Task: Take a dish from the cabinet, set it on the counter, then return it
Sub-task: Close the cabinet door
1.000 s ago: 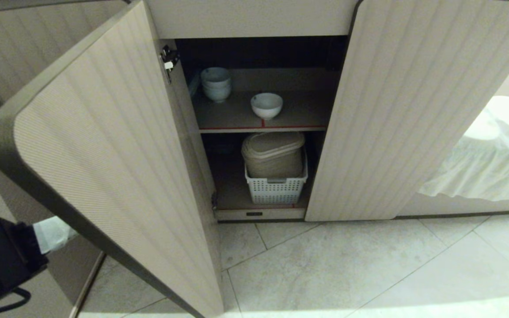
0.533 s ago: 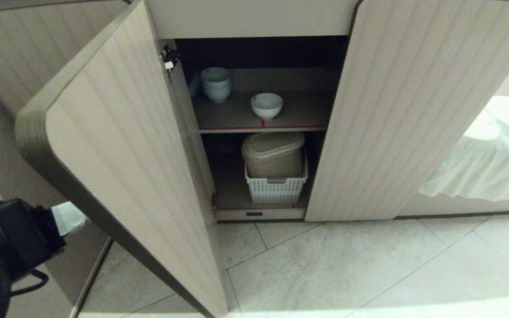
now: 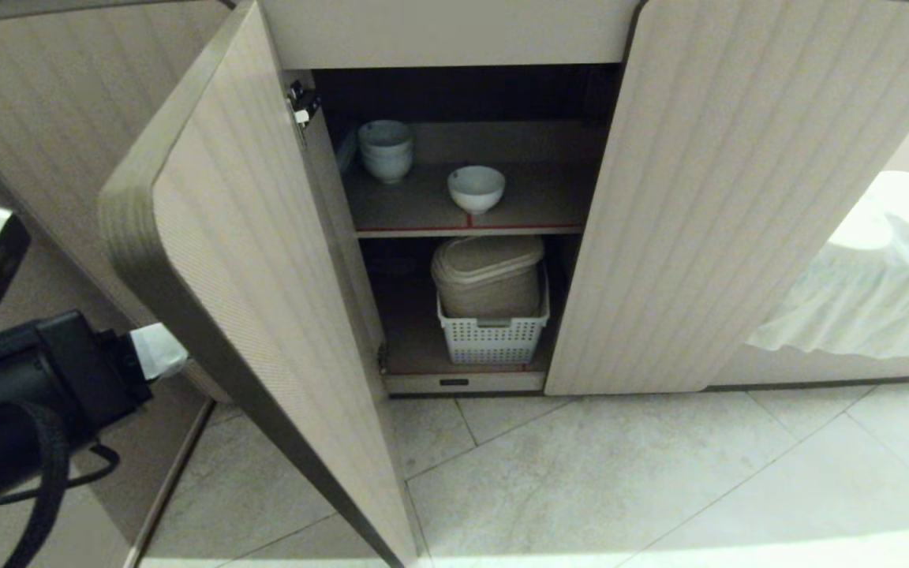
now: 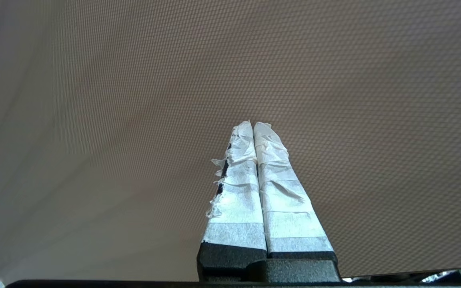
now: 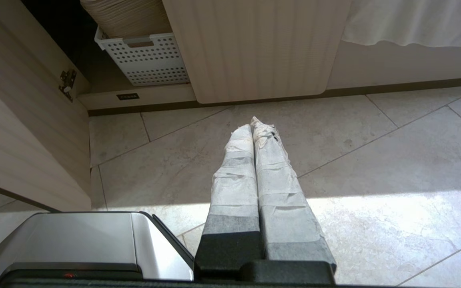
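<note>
The dish (image 3: pixel 476 188), a small white bowl, stands on the red-edged upper shelf inside the cabinet (image 3: pixel 738 197). The cabinet's left door (image 3: pixel 265 315) stands half open, swung out toward me. My left gripper (image 3: pixel 173 352) is shut and empty at the far left, behind that door. Its taped fingertips rest against the door's ribbed outer face (image 4: pixel 334 80), which fills the left wrist view around the left gripper (image 4: pixel 253 125). My right gripper (image 5: pixel 253 122) is shut, holds nothing and hangs over the floor tiles. The counter is out of view.
A stack of white bowls (image 3: pixel 385 150) sits at the shelf's back left. Below, a white perforated basket (image 3: pixel 492 339) holds a beige lidded container (image 3: pixel 488 276). The right door (image 5: pixel 254 48) is shut. A white cloth (image 3: pixel 873 276) hangs at the right above tiled floor (image 3: pixel 620 473).
The left door has swung rightward, toward the cabinet opening. My left gripper has moved right and up with it, still shut. The dish and the right arm have not moved.
</note>
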